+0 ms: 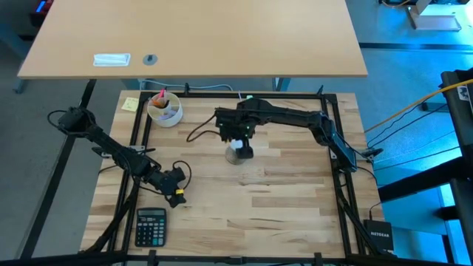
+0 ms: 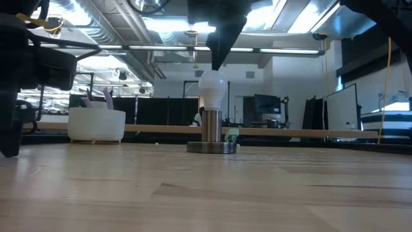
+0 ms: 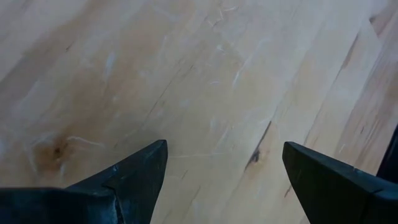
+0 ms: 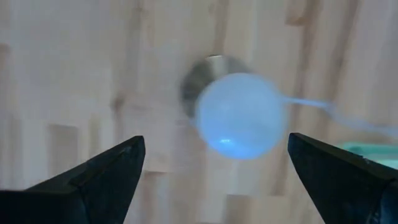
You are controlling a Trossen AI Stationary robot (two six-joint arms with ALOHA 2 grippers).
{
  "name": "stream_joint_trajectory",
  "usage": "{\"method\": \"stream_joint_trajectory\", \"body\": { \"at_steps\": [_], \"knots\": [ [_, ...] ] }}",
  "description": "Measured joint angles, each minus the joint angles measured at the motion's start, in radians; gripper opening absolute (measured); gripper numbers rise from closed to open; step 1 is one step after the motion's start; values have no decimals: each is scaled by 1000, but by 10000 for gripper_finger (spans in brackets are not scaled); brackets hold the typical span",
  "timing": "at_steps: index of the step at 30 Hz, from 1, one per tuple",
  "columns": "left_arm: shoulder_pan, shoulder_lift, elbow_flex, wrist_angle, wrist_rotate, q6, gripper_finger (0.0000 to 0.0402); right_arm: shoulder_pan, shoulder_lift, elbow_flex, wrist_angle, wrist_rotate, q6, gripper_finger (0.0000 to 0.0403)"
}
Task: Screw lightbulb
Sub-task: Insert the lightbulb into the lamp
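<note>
The right gripper [image 4: 214, 168] hangs right above the lightbulb [image 2: 213, 90] with its fingers wide apart, holding nothing. The lightbulb stands upright in the grey socket base [image 2: 212, 147], mid-table toward the far side. It looks screwed in, so little seems left. The left gripper [image 3: 224, 174] waits wide open, near left.
</note>
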Motion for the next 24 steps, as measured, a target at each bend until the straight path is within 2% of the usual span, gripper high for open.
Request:
{"method": "stream_joint_trajectory", "body": {
  "at_steps": [5,10,17,24],
  "knots": [
    [0,0,0,0,-14,-26,310,-27,0,-35,59,-17,-44,399],
    [0,0,0,-1,-22,-24,310,-50,0,-113,73,-109,-31,399],
    [0,0,0,-3,-24,-1,310,-49,1,-178,145,-109,-19,399],
    [0,0,0,-3,-27,5,310,-48,1,-182,180,-88,-2,399]
  ]
}}
